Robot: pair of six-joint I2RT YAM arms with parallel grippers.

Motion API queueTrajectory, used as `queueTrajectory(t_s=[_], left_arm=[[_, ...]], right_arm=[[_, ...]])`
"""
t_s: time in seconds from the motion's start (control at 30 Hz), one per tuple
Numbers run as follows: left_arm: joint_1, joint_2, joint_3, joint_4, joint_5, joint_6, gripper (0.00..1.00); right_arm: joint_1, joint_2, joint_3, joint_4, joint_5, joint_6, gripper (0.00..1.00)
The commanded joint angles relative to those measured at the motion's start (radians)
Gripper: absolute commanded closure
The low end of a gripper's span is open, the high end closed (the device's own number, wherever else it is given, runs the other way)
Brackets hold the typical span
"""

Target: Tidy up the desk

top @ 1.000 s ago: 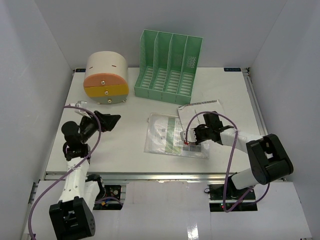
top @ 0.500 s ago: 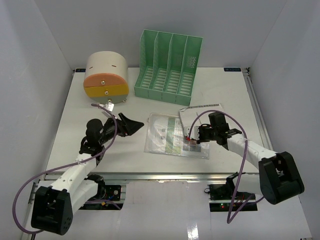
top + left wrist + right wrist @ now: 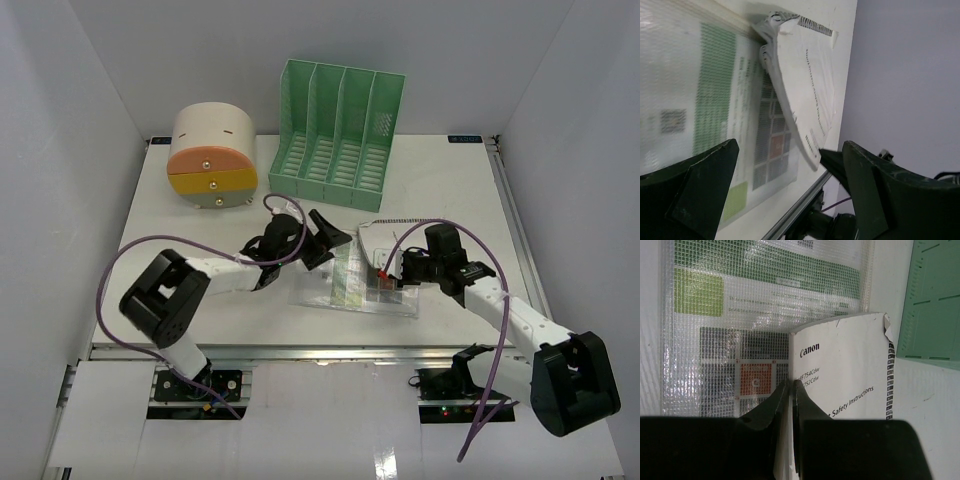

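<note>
Desk [image 3: 455,180]: white top filling the middle of the overhead view, metal rail [image 3: 300,350] along its near edge, plain white walls on three sides. Clear mesh pouch [image 3: 335,278] with green-printed sheets lies flat at center-near. White Canon booklet [image 3: 840,365] overlaps the pouch's right end, one side raised off the surface and curling. Green file rack [image 3: 335,135] stands at the far edge; cream-and-orange drawer box [image 3: 212,155] sits to its left, well apart from the pouch. Left arm: elbow folded near the front-left corner, forearm low over the desk and reaching right toward the pouch. Right arm: stretched from the near-right base, forward and left, wrist just beside the pouch's right end. Left gripper [image 3: 333,243]: jaws spread wide, gripping nothing, over the pouch's far-left part; in the wrist view the booklet's raised edge shows between the two fingers [image 3: 700,190]. Neither finger touches the pouch. Right gripper [image 3: 790,384]: jaws pinched together on the booklet's edge, right over the red square printed under the mesh.
</note>
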Motion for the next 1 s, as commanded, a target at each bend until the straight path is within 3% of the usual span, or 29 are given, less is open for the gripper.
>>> queueTrajectory(t_s=[0.0,0.13,0.27,0.43,0.6,0.8,0.97], left_arm=[[-0.078,0.17,0.218,-0.019,-0.074,-0.129,0.05],[-0.112,0.285,0.356,-0.083,-0.078,-0.172,0.15],[-0.129,0.367,0.421,-0.1,-0.047,-0.195,0.35],[-0.143,0.414,0.476,-0.111,-0.006,-0.194,0.45],[-0.149,0.441,0.495,-0.115,0.043,-0.179,0.43],[-0.149,0.414,0.466,-0.116,0.073,-0.159,0.26],[-0.15,0.389,0.453,-0.15,0.074,-0.13,0.24]], right_arm=[[0.002,-0.038,0.001,0.008,-0.053,0.03,0.92],[0.002,-0.056,-0.01,0.021,-0.062,0.044,0.92],[0.002,-0.071,-0.023,0.034,-0.073,0.059,0.92],[0.002,-0.077,-0.038,0.055,-0.083,0.073,0.92],[0.002,-0.087,-0.042,0.062,-0.07,0.078,0.92],[0.002,-0.089,-0.046,0.078,-0.049,0.086,0.92],[0.003,-0.082,-0.042,0.096,-0.03,0.101,0.92]])
